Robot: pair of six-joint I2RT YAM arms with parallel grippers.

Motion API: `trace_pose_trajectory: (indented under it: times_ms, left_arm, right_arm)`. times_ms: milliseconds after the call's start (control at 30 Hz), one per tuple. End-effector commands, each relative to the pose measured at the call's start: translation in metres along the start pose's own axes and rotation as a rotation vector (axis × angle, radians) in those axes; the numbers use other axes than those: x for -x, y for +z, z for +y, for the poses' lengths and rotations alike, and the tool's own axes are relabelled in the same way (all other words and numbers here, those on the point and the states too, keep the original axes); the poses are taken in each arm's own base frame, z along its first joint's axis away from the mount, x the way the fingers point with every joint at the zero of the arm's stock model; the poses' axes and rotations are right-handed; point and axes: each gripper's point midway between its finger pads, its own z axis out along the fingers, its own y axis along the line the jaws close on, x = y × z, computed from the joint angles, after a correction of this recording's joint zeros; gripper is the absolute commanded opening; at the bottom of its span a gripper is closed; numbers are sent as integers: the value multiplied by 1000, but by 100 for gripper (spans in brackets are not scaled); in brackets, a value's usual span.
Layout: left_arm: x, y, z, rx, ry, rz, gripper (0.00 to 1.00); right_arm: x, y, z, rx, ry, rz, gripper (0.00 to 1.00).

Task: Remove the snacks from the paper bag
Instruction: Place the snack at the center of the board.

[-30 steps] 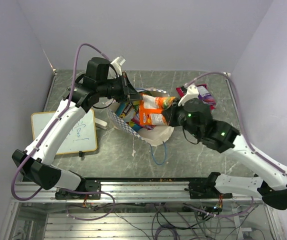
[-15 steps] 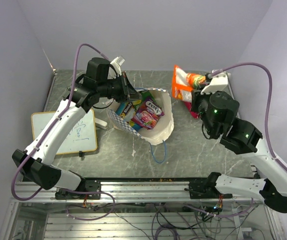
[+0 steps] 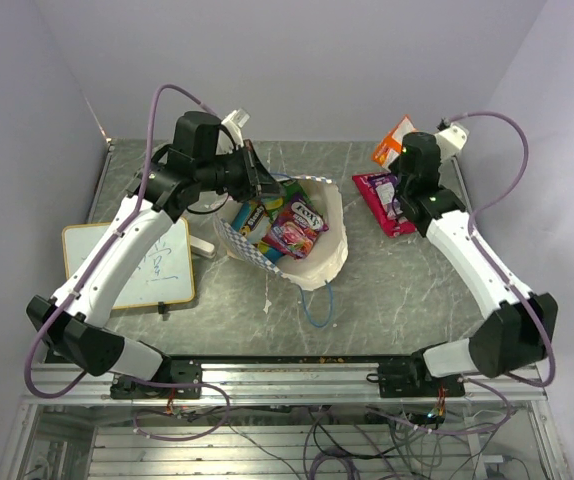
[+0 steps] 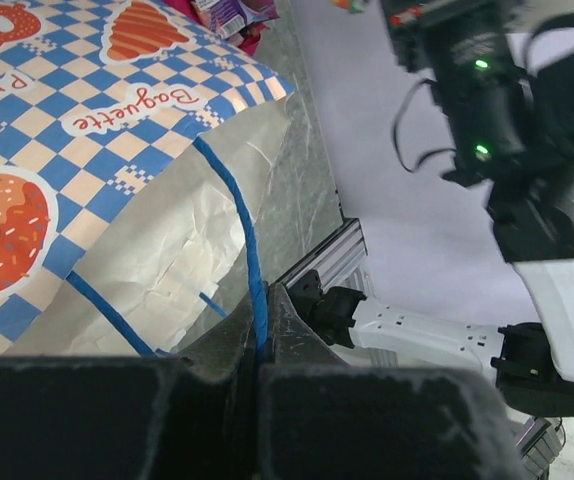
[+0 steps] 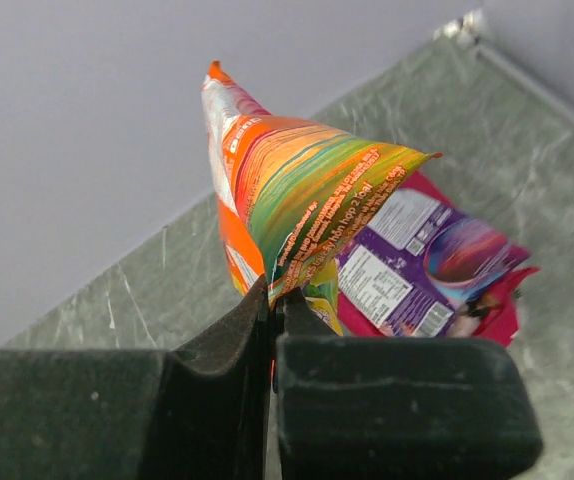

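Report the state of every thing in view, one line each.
left gripper: shut on the blue cord handle of the paper bag.
right gripper: shut on the orange packet.
paper bag: open.
orange packet: out of the bag, held up.
magenta packet: out, flat on the table.
packets in the bag: not yet removed.
writing board: lying flat.

From above, the orange packet (image 3: 391, 141) is mostly hidden by the right arm (image 3: 420, 168). The paper bag (image 4: 117, 150) is cut off by the left wrist view's edges. The whiteboard's (image 3: 172, 285) writing cannot be read.
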Motion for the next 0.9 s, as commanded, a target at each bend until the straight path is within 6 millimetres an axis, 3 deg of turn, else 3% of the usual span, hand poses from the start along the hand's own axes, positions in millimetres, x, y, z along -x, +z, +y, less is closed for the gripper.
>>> trace_pose_trajectory:
  times_ms: [0, 167, 300, 433, 867]
  left_arm:
    - [6, -7, -17, -35, 10, -7, 7]
    - [5, -10, -14, -19, 3, -15, 7]
    - [8, -8, -13, -15, 3, -22, 7]
    - [10, -4, -12, -11, 0, -15, 7]
    - [10, 5, -9, -4, 4, 16, 7]
  right_arm:
    - [-3, 36, 5, 99, 368, 16, 0]
    - [-21, 73, -30, 78, 529, 35, 0]
    - [-37, 88, -58, 58, 625, 34, 0]
    - [-67, 103, -83, -11, 694, 96, 0]
    - [-123, 104, -107, -125, 858, 176, 0]
